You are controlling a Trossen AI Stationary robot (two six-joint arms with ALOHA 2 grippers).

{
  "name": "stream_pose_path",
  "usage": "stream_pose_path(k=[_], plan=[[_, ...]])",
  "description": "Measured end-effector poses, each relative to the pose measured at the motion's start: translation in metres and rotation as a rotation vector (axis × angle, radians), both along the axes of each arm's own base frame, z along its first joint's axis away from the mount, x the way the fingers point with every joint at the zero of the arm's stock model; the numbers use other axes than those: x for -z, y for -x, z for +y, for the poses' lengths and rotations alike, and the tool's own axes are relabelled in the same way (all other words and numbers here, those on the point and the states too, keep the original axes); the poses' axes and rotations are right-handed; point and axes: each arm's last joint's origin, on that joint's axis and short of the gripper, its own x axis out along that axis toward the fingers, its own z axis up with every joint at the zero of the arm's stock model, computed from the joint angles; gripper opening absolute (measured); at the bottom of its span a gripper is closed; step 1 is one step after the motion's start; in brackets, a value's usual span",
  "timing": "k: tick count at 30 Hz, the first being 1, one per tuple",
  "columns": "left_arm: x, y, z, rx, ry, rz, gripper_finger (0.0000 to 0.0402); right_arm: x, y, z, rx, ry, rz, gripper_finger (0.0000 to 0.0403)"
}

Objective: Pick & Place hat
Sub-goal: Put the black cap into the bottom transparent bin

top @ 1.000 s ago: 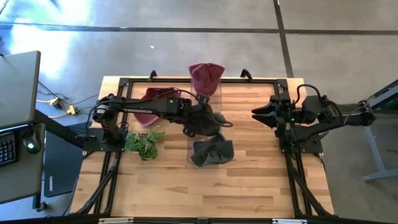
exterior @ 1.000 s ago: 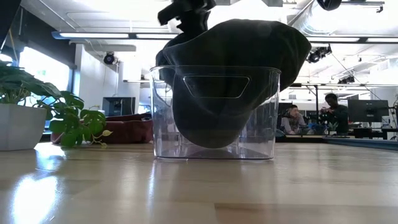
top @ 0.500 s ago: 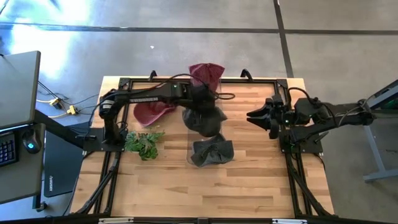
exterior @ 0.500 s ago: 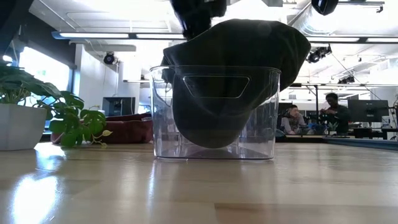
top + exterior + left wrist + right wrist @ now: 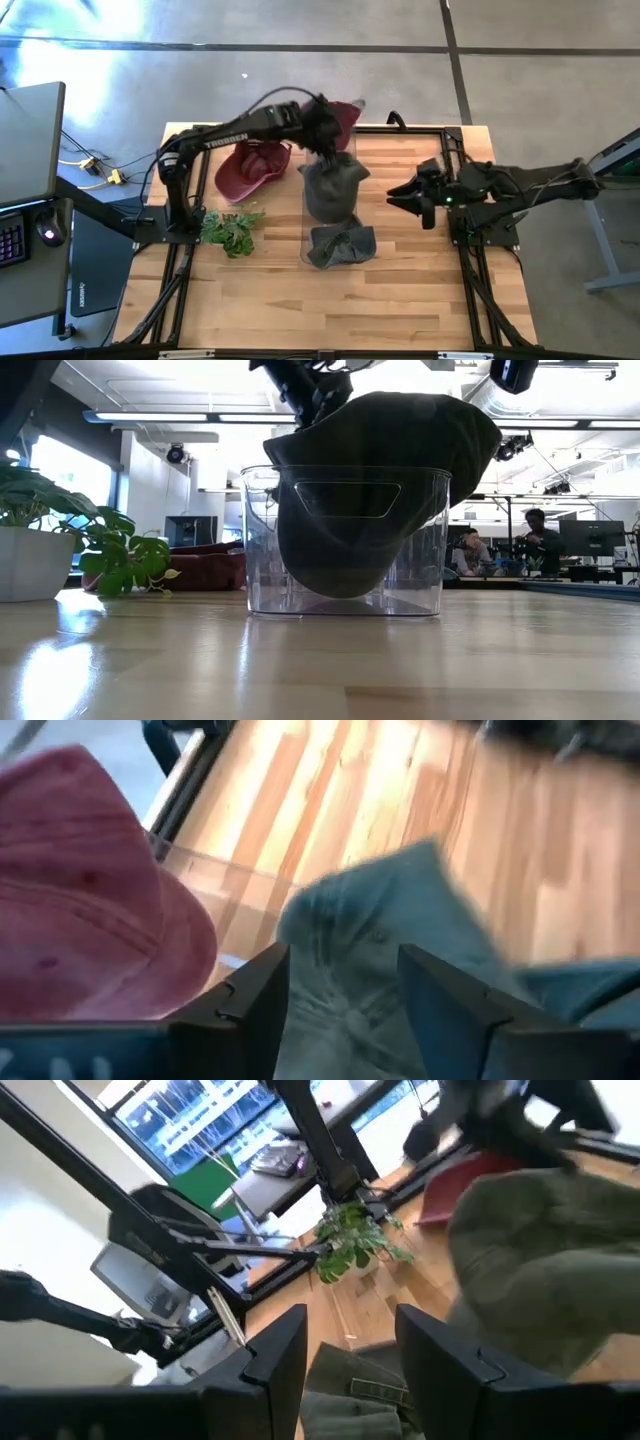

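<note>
A clear bin (image 5: 305, 215) stands mid-table. A grey hat (image 5: 330, 190) sits in its middle, and the left wrist view shows it too (image 5: 380, 940). A darker hat (image 5: 340, 245) is draped over the bin's near rim (image 5: 370, 490). A red hat (image 5: 338, 115) sits at the bin's far end, and a maroon hat (image 5: 250, 170) lies on the table. My left gripper (image 5: 326, 142) (image 5: 342, 960) is open over the grey hat's far end. My right gripper (image 5: 402, 192) (image 5: 350, 1320) hovers open to the right of the bin.
A potted plant (image 5: 230, 230) stands left of the bin, near the left arm's base. Black frame rails (image 5: 430, 128) run along the table's far edge and sides. Bare wood lies in front of the bin (image 5: 330, 300). Beyond the table, people (image 5: 535, 540) sit at desks.
My left gripper has swung from over the bin's middle toward the table's far edge and rolled about its axis. The grey hat it covered now lies uncovered in the bin. My right gripper has crept toward the bin. The darker hat on the near rim has kept still.
</note>
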Motion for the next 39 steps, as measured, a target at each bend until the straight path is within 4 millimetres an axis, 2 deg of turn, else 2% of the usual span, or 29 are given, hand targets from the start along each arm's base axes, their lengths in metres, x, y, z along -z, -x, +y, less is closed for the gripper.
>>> stream_pose_path(k=[5,8,12,14,19,21,24,25,26,28,32,34,36,39], plan=[[-0.011,0.012,0.02,-0.017,0.14,-0.053,0.0194,0.016,-0.023,0.003,-0.011,-0.017,0.099,0.0149],[-0.026,0.022,0.013,-0.003,0.167,-0.018,0.019,0.029,-0.038,0.002,0.019,-0.03,0.168,0.0149],[-0.052,0.04,-0.025,0.072,0.153,0.03,0.0163,0.044,-0.06,-0.004,0.052,-0.042,0.216,0.0145],[-0.052,0.049,-0.051,0.12,0.154,0.113,0.0144,0.05,-0.073,-0.007,0.036,-0.05,0.207,0.0134],[-0.026,0.047,-0.102,0.133,0.153,0.252,0.0097,0.063,-0.091,-0.024,0.088,-0.061,0.225,0.0084],[-0.018,0.043,-0.12,0.106,0.133,0.215,0.008,0.062,-0.091,-0.037,0.135,-0.06,0.225,0.0064],[-0.006,0.055,-0.144,0.05,0.121,0.22,0.0058,0.049,-0.09,-0.059,0.137,0.004,0.186,0.0036],[-0.004,0.056,-0.151,0.033,0.125,0.174,0.0051,0.044,-0.089,-0.067,0.128,0.028,0.172,0.0029],[-0.004,0.057,-0.155,0.014,0.14,0.113,0.0044,0.038,-0.088,-0.075,0.119,0.05,0.157,0.0025],[0.005,0.072,-0.16,-0.046,0.16,0.101,0.0032,0.031,-0.089,-0.092,0.087,0.111,0.144,0.0025],[0.024,0.08,-0.159,-0.135,0.236,0.009,0.0011,0.027,-0.098,-0.125,0.02,0.187,0.218,0.0072],[0.034,0.087,-0.159,-0.164,0.27,0.044,0.0004,0.025,-0.106,-0.14,-0.03,0.212,0.269,0.0114],[0.034,0.083,-0.16,-0.179,0.295,-0.007,0.0001,0.027,-0.117,-0.152,-0.099,0.232,0.326,0.016],[0.035,0.085,-0.162,-0.185,0.3,0.012,0.0001,0.03,-0.137,-0.167,-0.187,0.305,0.411,0.0227]])
